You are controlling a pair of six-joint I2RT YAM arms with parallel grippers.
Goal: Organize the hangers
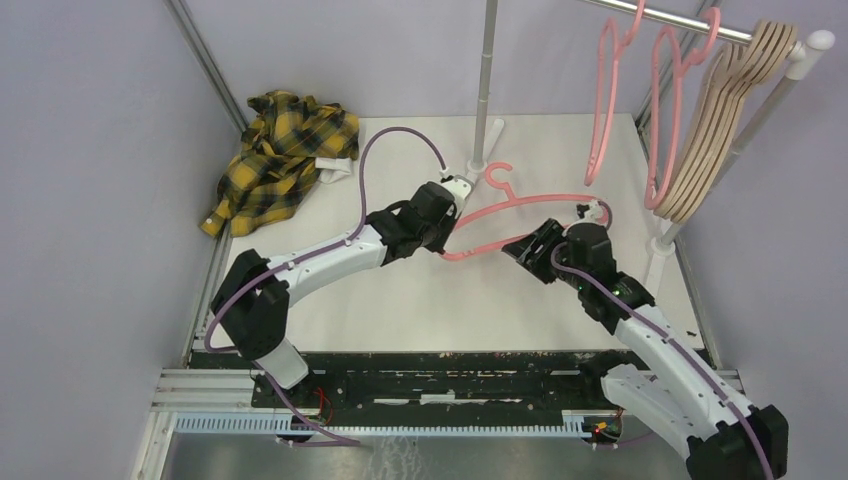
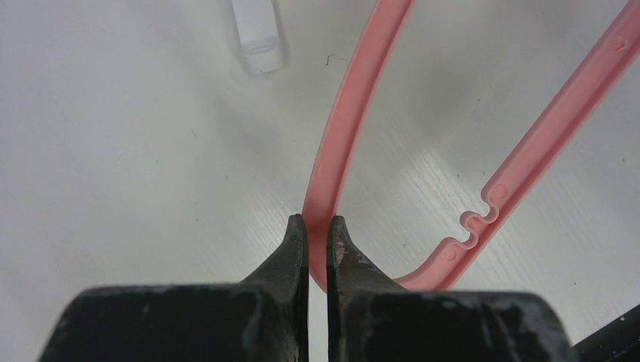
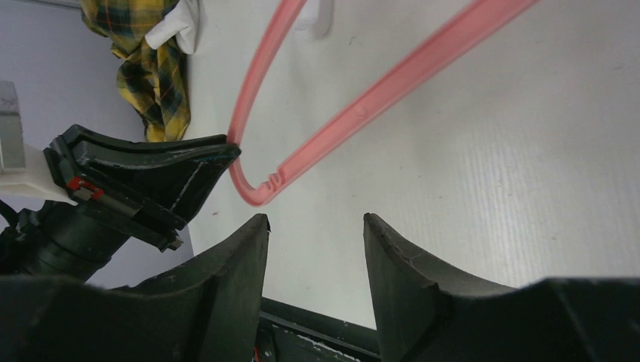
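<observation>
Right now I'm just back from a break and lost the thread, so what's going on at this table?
The left gripper is shut on a pink hanger, its fingers pinching the rounded lower corner, and the hanger seems raised off the table. The right gripper is open close by and does not touch it. Two other pink hangers and a stack of beige hangers hang on the rail. A yellow plaid shirt lies crumpled at the far left.

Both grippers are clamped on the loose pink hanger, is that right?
Not quite. Only the left gripper is clamped on the pink hanger. The right gripper is open, its jaws apart and short of the hanger, holding nothing. The right wrist view shows this.
</observation>
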